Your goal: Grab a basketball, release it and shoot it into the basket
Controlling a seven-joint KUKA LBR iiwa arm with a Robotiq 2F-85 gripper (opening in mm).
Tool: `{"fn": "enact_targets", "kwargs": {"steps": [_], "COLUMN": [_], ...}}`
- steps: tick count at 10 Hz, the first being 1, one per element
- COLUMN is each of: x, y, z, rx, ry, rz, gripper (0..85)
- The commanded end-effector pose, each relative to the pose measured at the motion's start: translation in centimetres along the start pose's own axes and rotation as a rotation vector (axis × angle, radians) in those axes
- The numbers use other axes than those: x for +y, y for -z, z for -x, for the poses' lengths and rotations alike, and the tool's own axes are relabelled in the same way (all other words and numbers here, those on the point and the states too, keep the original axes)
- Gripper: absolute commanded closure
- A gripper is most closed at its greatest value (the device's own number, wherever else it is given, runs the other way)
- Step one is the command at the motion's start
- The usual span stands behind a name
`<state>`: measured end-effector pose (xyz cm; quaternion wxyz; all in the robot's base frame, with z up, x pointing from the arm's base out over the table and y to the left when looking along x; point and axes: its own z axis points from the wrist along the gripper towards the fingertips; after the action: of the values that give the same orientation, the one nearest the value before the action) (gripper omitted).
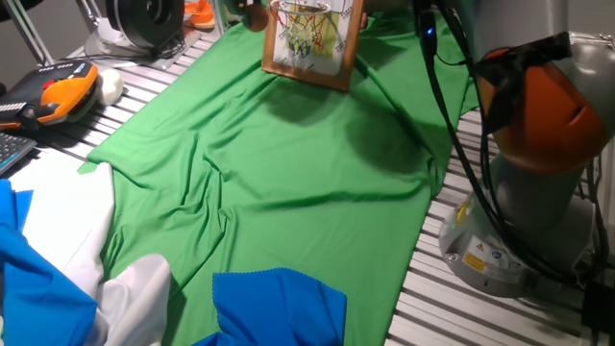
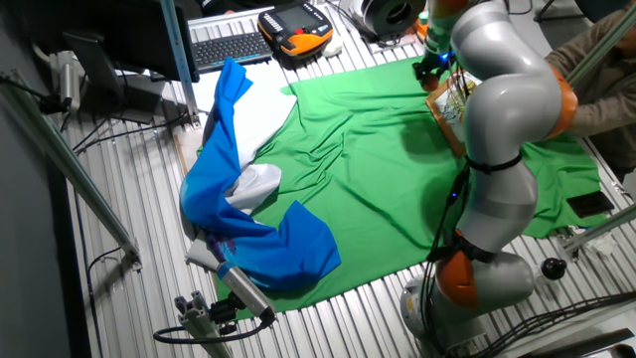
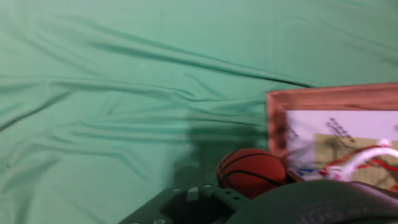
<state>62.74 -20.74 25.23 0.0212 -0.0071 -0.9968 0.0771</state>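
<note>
Basketball (image 3: 251, 172) sits low in the hand view, right against dark end effector (image 3: 205, 202) parts, just left of the basket's wooden frame edge and above the green cloth (image 3: 124, 93). Appears as a blurred orange spot (image 1: 255, 13) at the top edge of one fixed view, just left of the basket (image 1: 309, 40). The end effector's fingers are pinching the ball; only dark housing visible beneath it. Basket stands near the far edge of the cloth, rim and red net (image 3: 373, 160) facing out over it. Wide stretch of wrinkled cloth in front of the basket, bare out to the blue fabric (image 1: 279, 303) and white fabric (image 1: 67, 231) at the near edge. Left of the basket, beyond the cloth border, an orange-and-black device (image 1: 62, 91) and white ball (image 1: 111, 86) on the slatted table (image 1: 452, 308). Arm base (image 1: 524, 202) right of the basket, beside the cloth's right edge.
</note>
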Motion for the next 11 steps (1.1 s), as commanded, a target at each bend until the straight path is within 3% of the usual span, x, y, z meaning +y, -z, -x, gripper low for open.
{"fn": "enact_targets", "kwargs": {"steps": [1, 2, 3, 5, 6, 7, 8, 9, 10, 11], "x": [-0.2, -0.1, 1.1, 1.1, 1.1, 1.1, 1.1, 1.1, 1.1, 1.1], "y": [0.2, 0.2, -0.2, -0.2, -0.2, -0.2, -0.2, -0.2, -0.2, -0.2], "z": [-0.4, -0.4, -0.1, -0.1, -0.1, -0.1, -0.1, -0.1, -0.1, -0.1], "rx": [0.0, 0.002, 0.004, 0.006, 0.003, -0.022, -0.059, -0.082, -0.107, -0.12], "ry": [0.002, -0.004, -0.04, -0.096, -0.131, -0.17, -0.211, -0.239, -0.254, -0.264], "rz": [-0.001, 0.007, 0.021, 0.013, -0.012, -0.071, -0.11, -0.131, -0.171, -0.175], "gripper": [85.0, 85.0, 85.0, 85.0, 85.0, 85.0, 85.0, 85.0, 85.0, 85.0]}}
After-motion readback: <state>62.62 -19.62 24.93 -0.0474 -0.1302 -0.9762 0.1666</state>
